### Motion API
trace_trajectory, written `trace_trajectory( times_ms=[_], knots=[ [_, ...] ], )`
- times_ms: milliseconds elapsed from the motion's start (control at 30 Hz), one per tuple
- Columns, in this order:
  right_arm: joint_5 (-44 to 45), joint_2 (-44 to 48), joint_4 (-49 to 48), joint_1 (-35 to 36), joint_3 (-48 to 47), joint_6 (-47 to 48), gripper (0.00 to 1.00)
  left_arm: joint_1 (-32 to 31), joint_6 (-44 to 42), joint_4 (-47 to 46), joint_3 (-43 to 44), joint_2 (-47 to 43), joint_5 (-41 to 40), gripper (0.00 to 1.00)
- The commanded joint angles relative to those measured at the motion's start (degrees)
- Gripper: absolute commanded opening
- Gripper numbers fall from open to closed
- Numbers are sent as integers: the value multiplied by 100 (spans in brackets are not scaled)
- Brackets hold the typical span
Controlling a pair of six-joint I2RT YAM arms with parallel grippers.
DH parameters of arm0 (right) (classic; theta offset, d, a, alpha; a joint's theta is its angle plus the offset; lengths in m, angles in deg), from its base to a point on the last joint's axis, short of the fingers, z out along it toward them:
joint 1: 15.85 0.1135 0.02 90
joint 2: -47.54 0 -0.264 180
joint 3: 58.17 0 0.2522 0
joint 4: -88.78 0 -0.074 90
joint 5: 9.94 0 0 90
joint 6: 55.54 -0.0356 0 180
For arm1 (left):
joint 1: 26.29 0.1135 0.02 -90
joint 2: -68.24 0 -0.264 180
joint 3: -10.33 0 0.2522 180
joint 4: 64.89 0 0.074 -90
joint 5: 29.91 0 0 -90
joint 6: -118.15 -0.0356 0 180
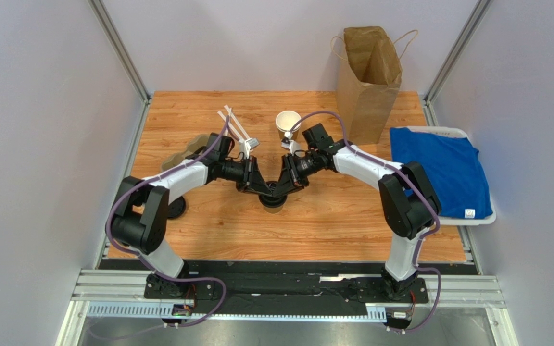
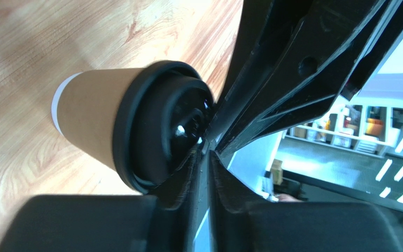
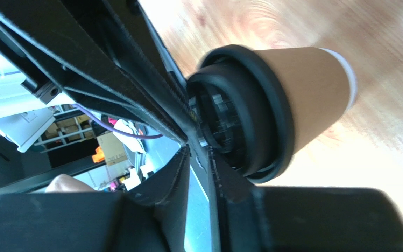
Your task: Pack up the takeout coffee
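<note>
Grey walls are seen around a wooden table (image 1: 330, 231), with a paper bag (image 1: 368, 86) stood upright and open-mouthed at its far edge. Just beside the bag, on its right and toward the arm bases, a blue cloth (image 1: 442, 169) is laid over a white tray (image 1: 483, 218). Well to the left of the bag, a grey-brown pulp carrier (image 1: 199, 143) is partly hidden by the left arm. Just left of the bag, an open brown cup (image 1: 288, 124) without a lid is stood upright. Further left of the bag than that cup, a few white stirrers (image 1: 235, 128) are laid.

The takeout coffee (image 2: 98, 121) is stood upright on the table, left of the bag and nearer the arm bases, well apart from it. Its black lid (image 2: 156, 131) is seated on the rim. Both arms are bent inward above it, so little of it is shown from overhead.

The left gripper (image 2: 208, 157) is seen with its fingers pressed almost together, only a thin slit being left between them, and the tips are set against the top of the lid. The right gripper (image 3: 192, 152) is likewise drawn closed, its tips laid on the lid top from the side toward the bag. Nothing is seen pinched between either pair of fingers.
</note>
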Motion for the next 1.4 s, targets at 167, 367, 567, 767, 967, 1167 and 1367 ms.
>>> trace_trajectory(
  times_ms=[167, 367, 567, 767, 967, 1167, 1367],
  knots=[
    [876, 1842, 338, 18, 332, 929, 45, 695, -338, 1386, -100, -1392, -762, 40],
    [2206, 2081, 497, 149, 816, 1758, 59, 793, -516, 1839, -328, -1280, -1327, 43],
    [2322, 2001, 418, 211, 1133, 2057, 62, 617, -200, 1322, -66, -560, -1037, 42],
    [2269, 2089, 181, 273, 1502, 1978, 64, 468, 47, 591, 286, 21, -747, 38],
    [2313, 2159, -39, 369, 1792, 1873, 63, 327, 363, -6, 506, 425, -641, 36],
    [2645, 2195, -329, 553, 1907, 1654, 60, 239, 565, -323, 778, 856, -545, 35],
    [3454, 2011, -514, 834, 1784, 1241, 55, 572, 364, -157, 911, 586, -684, 37]
  ],
)
